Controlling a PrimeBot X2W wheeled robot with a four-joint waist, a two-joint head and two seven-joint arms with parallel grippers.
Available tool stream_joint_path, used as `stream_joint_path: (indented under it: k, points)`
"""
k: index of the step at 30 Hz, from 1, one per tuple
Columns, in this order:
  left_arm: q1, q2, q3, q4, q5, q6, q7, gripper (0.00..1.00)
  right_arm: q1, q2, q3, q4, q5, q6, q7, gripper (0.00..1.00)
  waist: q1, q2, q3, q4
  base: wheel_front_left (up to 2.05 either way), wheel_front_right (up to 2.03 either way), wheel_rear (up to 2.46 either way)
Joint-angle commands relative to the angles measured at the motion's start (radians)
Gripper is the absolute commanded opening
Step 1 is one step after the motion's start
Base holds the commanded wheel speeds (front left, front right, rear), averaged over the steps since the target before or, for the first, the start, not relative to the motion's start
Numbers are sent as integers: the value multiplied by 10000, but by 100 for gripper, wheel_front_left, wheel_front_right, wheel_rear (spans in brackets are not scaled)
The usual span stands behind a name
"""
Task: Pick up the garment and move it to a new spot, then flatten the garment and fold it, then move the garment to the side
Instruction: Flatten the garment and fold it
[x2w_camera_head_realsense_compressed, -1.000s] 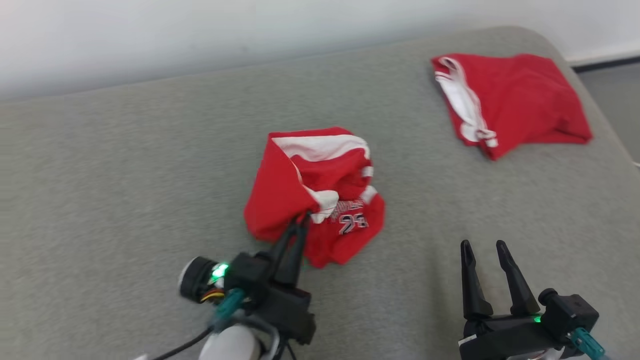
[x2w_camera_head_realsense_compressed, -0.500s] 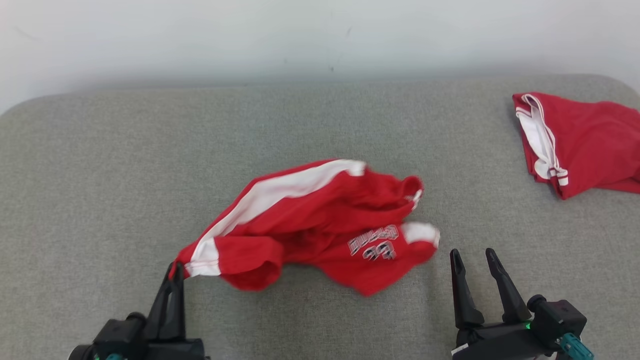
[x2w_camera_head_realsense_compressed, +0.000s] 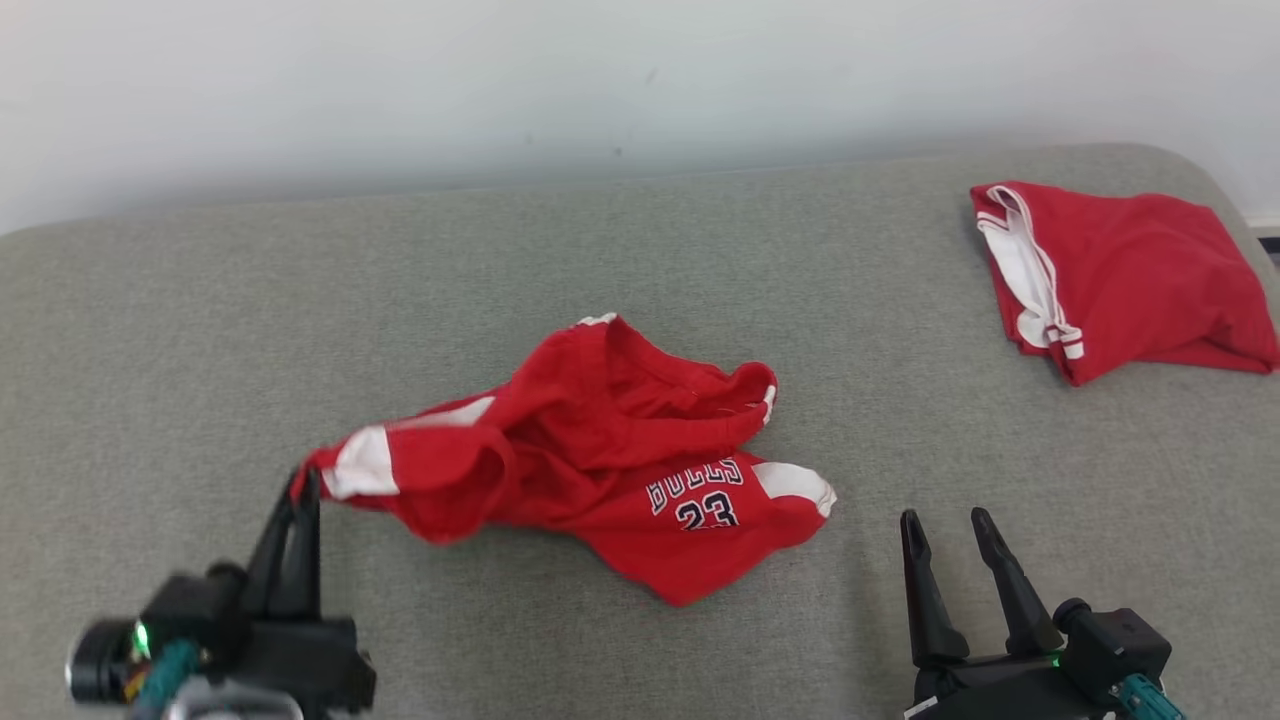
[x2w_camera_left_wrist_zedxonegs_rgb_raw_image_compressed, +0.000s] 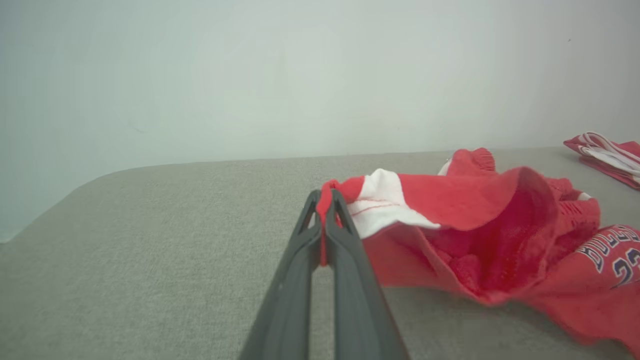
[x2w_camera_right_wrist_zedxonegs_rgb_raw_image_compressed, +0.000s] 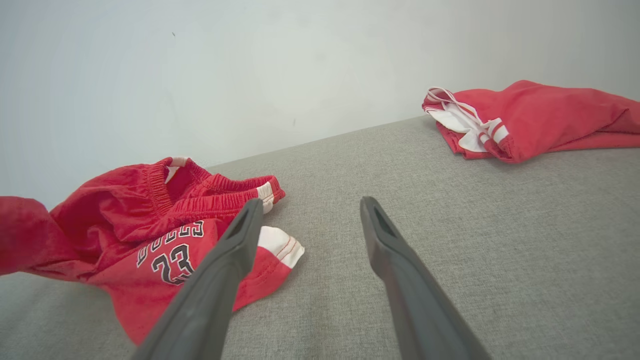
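Grips the garment (x2w_camera_head_realsense_compressed: 600, 470) by a white-banded leg hem in the left gripper (x2w_camera_head_realsense_compressed: 302, 482), clenched tight with red cloth pinched between the dark fingers (x2w_camera_left_wrist_zedxonegs_rgb_raw_image_compressed: 294, 270). Holds that corner raised a little above the grey padded surface (x2w_camera_head_realsense_compressed: 640, 260), leaving the rest, BULLS 23 print uppermost, slumped in a crumpled heap near the middle of the surface. Shows the right gripper (x2w_camera_head_realsense_compressed: 943, 516) released, jaws spread wide and empty, near the garment's right-hand hem but not touching it. Reads as early going: pick-up made, the move to a new spot perhaps under way, though impossible to call finished from here. Leaves flattening untouched, judging by the bunched waistband and the legs folded over one another; leaves folding and setting aside to come as well. Calls, most likely, for a second grasp by the free gripper on the opposite corner to spread the cloth out. Places a second red garment (x2w_camera_head_realsense_compressed: 1140, 270), loosely folded, well apart at the far right of the surface, close to the pale wall (x2w_camera_head_realsense_compressed: 500, 80).
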Motion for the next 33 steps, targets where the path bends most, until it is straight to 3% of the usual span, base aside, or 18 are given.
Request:
stream_joint_path:
  k: [1,11,16,17,18,19,24,33]
  points:
    - [-276,58,-6,60,68,-37,-30,0,-50,6,-25,16,23,-20,4,100,1,0,23,-103,0,0,0]
    - [-3455,1310,-234,1585,436,-535,-30,0,-313,12,-44,-38,76,-21,4,100,1,0,427,-864,0,0,0]
    - [-4609,1610,-436,2606,302,-616,-30,0,-375,15,-28,-32,186,-21,5,100,1,0,680,-1163,0,0,0]
    - [-4744,1651,-506,2829,303,-629,-30,8,-398,15,-26,-36,213,-21,5,100,1,0,709,-1194,0,0,0]
    - [-4872,1662,-556,3051,307,-639,-30,85,-414,12,-25,-24,227,-20,5,100,1,0,728,-1214,0,0,0]
    - [-4947,1656,-592,3246,284,-646,-30,100,-420,13,-26,-13,229,-20,5,100,1,0,735,-1227,0,0,0]
    - [-4730,1519,-508,3551,157,-665,-30,100,-315,12,-148,18,242,-20,5,100,1,0,660,-1103,0,0,0]
    - [-3303,1089,326,2229,16,-373,-30,100,-238,9,-209,18,249,-21,5,100,1,0,423,-439,0,0,0]
